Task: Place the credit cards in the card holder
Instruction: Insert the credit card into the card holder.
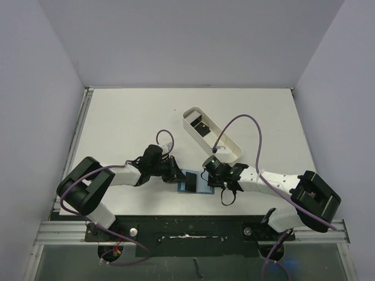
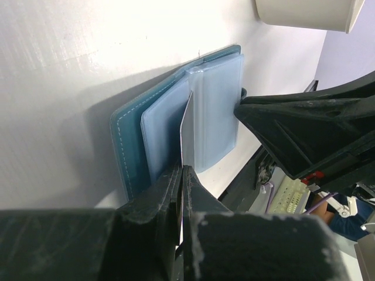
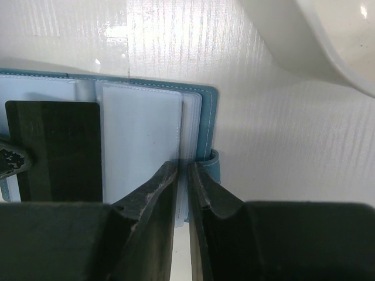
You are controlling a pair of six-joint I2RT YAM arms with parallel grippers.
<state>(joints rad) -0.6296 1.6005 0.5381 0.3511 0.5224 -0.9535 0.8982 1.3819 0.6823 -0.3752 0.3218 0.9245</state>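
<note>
Both pairs of jaws first: how do they stand?

– The left gripper point(image 2: 180, 175) has its jaws pressed together on a thin black rectangular credit card point(image 3: 55, 149), pinching it by one end. The right gripper point(image 3: 183, 170) has its jaws drawn to a narrow slit over the edge of the teal-blue folding card holder point(image 2: 132, 146), nipping the pale blue plastic pocket leaves there.

And where is that black card against the card holder?

– It is on the card holder's open half nearer the left arm, over a pale blue pocket. From the left wrist it shows edge-on, its far end meeting the leaves. Whether it sits inside a pocket or merely on top, I cannot tell.

How does the card holder itself lie?

– Spread open on the white table point(image 1: 129, 123), between the two grippers, which meet it from opposite sides. Its small teal snap tab point(image 3: 214, 164) curls out just beside the right gripper's finger.

Anything farther out?

– A long white oval plastic tray point(image 1: 227, 145) lies beyond the card holder, on the side away from the arm bases, near it but apart. More black cards rest inside the tray, at the end farther from the card holder.
</note>
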